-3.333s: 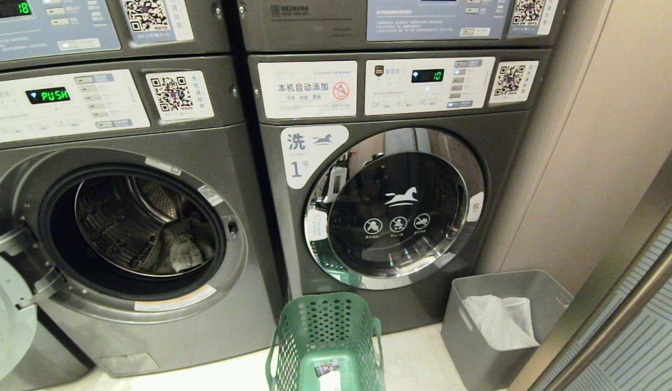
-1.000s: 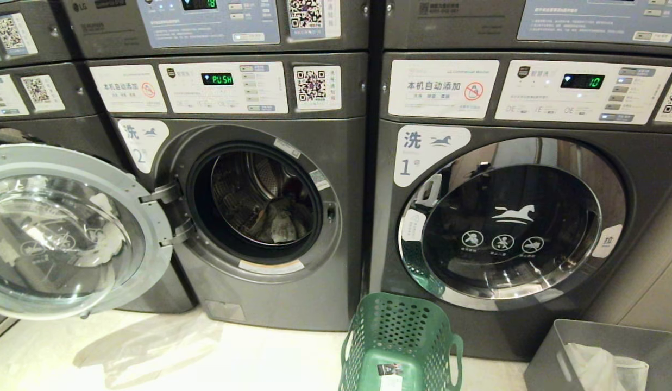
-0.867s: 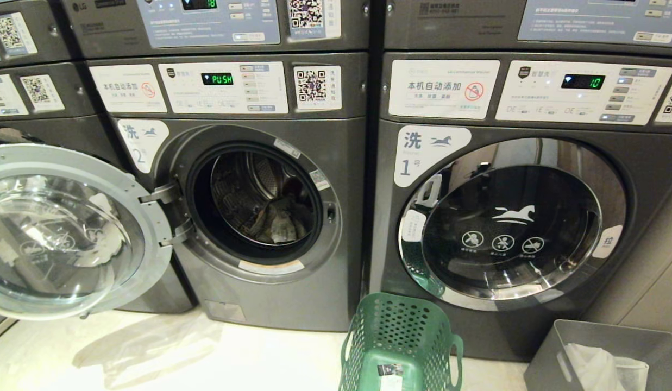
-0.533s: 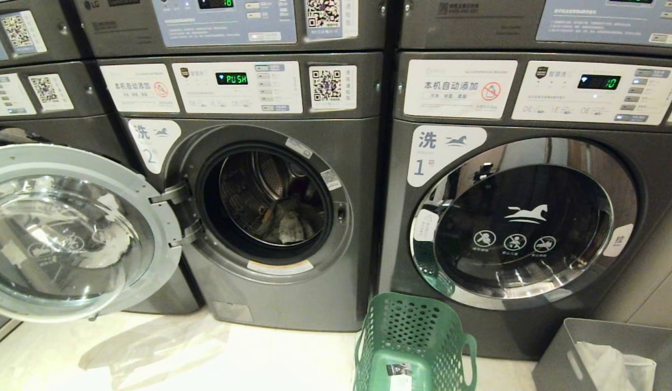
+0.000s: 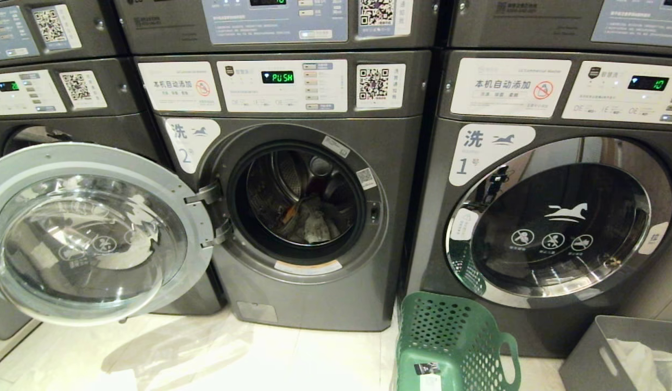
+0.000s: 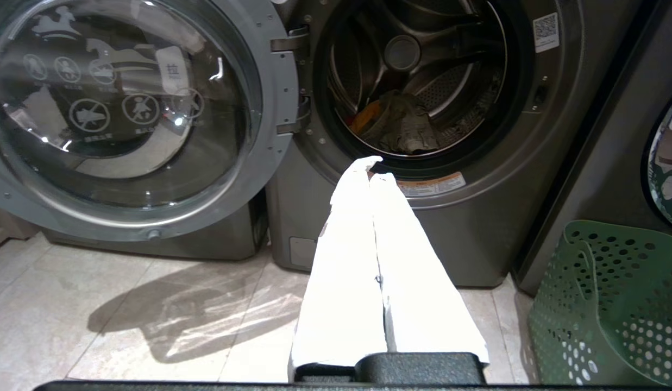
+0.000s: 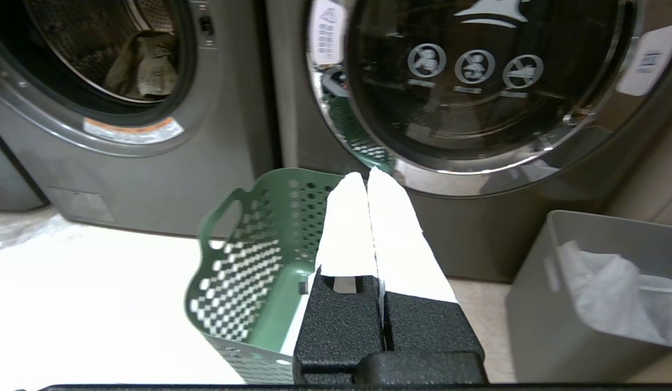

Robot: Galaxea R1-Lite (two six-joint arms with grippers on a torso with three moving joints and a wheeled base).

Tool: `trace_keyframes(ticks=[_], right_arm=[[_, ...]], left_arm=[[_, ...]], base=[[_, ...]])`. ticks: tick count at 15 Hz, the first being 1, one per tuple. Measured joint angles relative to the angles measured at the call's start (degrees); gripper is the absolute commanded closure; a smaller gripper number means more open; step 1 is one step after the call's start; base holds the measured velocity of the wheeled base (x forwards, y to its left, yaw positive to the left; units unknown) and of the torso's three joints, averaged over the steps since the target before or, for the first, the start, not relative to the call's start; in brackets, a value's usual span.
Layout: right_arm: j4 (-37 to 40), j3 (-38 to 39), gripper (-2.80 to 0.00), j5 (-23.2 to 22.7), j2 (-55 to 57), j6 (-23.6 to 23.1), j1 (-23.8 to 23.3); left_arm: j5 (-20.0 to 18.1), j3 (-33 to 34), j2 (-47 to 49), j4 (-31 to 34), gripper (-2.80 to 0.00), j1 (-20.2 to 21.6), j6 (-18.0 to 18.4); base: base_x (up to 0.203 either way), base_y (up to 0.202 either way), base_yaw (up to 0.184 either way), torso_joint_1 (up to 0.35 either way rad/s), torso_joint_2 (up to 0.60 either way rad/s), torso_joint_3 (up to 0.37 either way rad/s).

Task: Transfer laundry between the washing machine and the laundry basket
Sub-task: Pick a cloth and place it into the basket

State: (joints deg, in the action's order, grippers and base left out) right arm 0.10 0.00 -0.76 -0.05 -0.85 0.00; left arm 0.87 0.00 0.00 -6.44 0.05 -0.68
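The open washing machine [image 5: 308,217], the one labelled 2 with PUSH lit on its panel, stands in the middle of the row, its round glass door [image 5: 91,233] swung fully out to the left on its hinges. Inside the drum lies a crumpled heap of laundry [image 5: 314,220], greyish cloth with a streak of orange at its left edge, resting low at the bottom of the drum. Just to the right of that machine, on the pale tiled floor, sits the green perforated laundry basket [image 5: 455,342], close against the front of the closed washer [image 5: 553,228] marked 1. Further right of the basket is a grey bin [image 5: 596,353] with a white liner in it. The left gripper [image 6: 371,171] hangs in the air in front of the open machine, its white fingers pressed together and holding nothing. The right gripper [image 7: 365,179] hovers above the basket, pointing toward the closed washer, its fingers likewise closed tight and empty
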Motion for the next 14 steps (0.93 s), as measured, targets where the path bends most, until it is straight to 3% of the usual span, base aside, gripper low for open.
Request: trace_keyframes(ticks=[14], right_arm=[[0.0, 0.0, 0.0, 0.03, 0.0, 0.0, 0.0]], left_arm=[[-0.03, 0.0, 0.0, 0.0, 0.0, 0.0, 0.0]], base=[[0.0, 0.196, -0.001, 0.002, 0.0, 0.002]])
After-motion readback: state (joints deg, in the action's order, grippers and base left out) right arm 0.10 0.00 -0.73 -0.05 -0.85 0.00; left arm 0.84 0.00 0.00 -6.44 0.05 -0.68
